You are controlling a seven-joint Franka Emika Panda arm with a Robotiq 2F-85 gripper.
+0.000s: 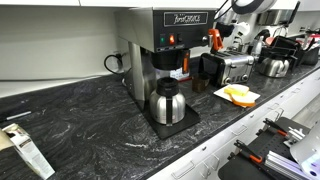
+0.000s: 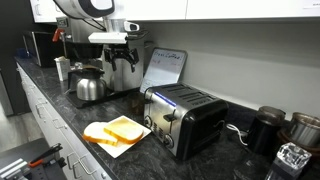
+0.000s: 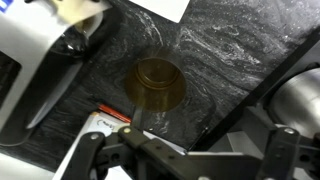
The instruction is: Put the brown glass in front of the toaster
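Observation:
The brown glass (image 3: 158, 85) stands upright on the dark marbled counter, seen from above in the wrist view. In an exterior view it shows as a small brownish shape (image 1: 198, 82) between the coffee brewer and the toaster (image 1: 235, 68). The toaster (image 2: 185, 116), black with a chrome face, sits on the counter. My gripper (image 3: 185, 155) hovers above the glass with its fingers spread and nothing between them. It also shows in both exterior views (image 1: 214, 42) (image 2: 118, 52), raised over the counter behind the toaster.
A tall coffee brewer (image 1: 165, 45) holds a steel carafe (image 1: 167, 103). A shiny kettle (image 2: 90, 88) stands near the gripper. Yellow slices on a white sheet (image 2: 118, 131) lie in front of the toaster. A black canister (image 2: 265, 128) stands beyond it.

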